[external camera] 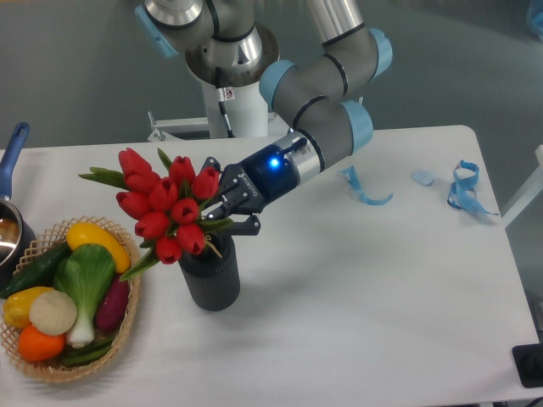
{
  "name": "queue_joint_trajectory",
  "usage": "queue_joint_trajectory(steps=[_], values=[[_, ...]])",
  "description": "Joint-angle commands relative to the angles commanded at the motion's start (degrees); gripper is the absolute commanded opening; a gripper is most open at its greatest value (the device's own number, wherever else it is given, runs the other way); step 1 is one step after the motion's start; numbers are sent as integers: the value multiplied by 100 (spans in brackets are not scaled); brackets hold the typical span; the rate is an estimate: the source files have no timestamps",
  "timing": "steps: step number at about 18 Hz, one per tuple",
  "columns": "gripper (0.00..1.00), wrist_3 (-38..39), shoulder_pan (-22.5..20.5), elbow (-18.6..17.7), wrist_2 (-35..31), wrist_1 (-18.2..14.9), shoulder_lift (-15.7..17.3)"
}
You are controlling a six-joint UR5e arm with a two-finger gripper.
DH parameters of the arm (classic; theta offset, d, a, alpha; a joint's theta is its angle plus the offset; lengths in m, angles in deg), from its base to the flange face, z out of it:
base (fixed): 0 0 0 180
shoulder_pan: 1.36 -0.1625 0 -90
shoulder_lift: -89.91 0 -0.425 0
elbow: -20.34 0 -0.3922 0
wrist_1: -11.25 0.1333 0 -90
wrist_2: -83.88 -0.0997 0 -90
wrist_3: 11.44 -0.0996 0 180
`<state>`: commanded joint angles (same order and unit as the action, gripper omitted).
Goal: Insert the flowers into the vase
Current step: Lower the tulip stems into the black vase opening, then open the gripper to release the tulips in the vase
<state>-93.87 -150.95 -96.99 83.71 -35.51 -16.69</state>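
Note:
The flowers [165, 203], a bunch of red tulip heads with green leaves, lean to the left over the vase [209, 280]. Their stems reach down into its round mouth. The vase is a short dark grey ribbed cylinder and stands upright on the white table, left of centre. My gripper [227, 212] comes in from the upper right, just above the vase's mouth. Its black fingers [246, 225] are closed around the stems, right behind the flower heads. The lower stems are hidden inside the vase.
A wicker basket [127, 335] with colourful vegetables sits at the front left, close beside the vase. A pan with a blue handle [12, 153] is at the left edge. Blue tape strips [366, 193] [465, 188] lie at the back right. The robot base [229, 102] stands behind.

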Motion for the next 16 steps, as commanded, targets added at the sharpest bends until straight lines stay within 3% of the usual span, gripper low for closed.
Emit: queue_joint_trajectory(steps=[9, 10, 12, 15, 16], values=[[25, -484, 18, -229, -299, 0, -150], [33, -484, 9, -194, -299, 0, -167], [62, -484, 0, -150, -299, 9, -176], [81, -493, -61, -106, -308, 17, -159], [100, -501, -87, -53, -299, 35, -150]])
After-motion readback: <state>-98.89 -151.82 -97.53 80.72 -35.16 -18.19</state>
